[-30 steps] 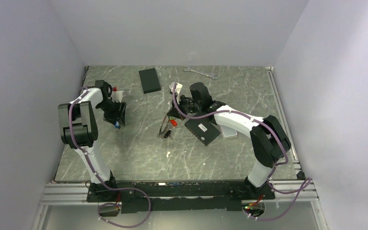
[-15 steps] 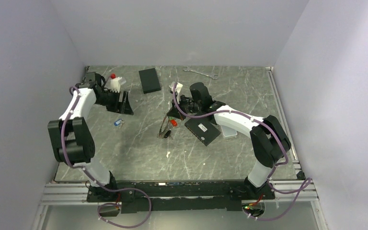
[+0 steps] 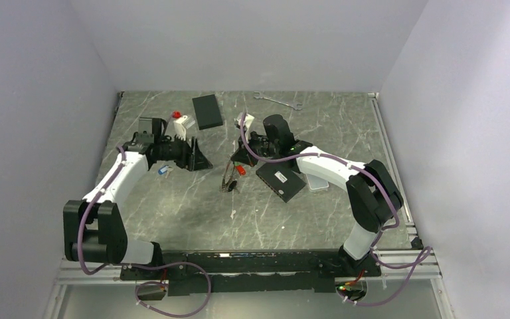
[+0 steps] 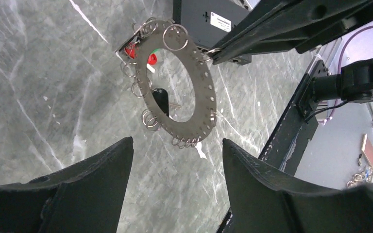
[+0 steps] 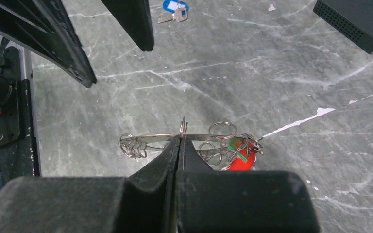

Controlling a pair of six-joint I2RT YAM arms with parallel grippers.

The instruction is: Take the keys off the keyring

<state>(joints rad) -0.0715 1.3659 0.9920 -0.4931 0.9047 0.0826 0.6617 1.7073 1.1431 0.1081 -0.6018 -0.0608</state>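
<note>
The right pincer [image 5: 179,140] is clenched on the rim of the keyring [image 4: 204,97], which has red, green and dark keys [image 4: 132,50] clustered on one side. The left pincer [image 4: 177,145] is released and empty, facing the ring. A blue key [image 3: 164,170] lies loose on the surface [image 3: 272,212].

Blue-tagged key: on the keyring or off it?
Off. The blue-tagged key lies alone on the table, well apart from the keyring, which the right pincer grips by its edge.
</note>
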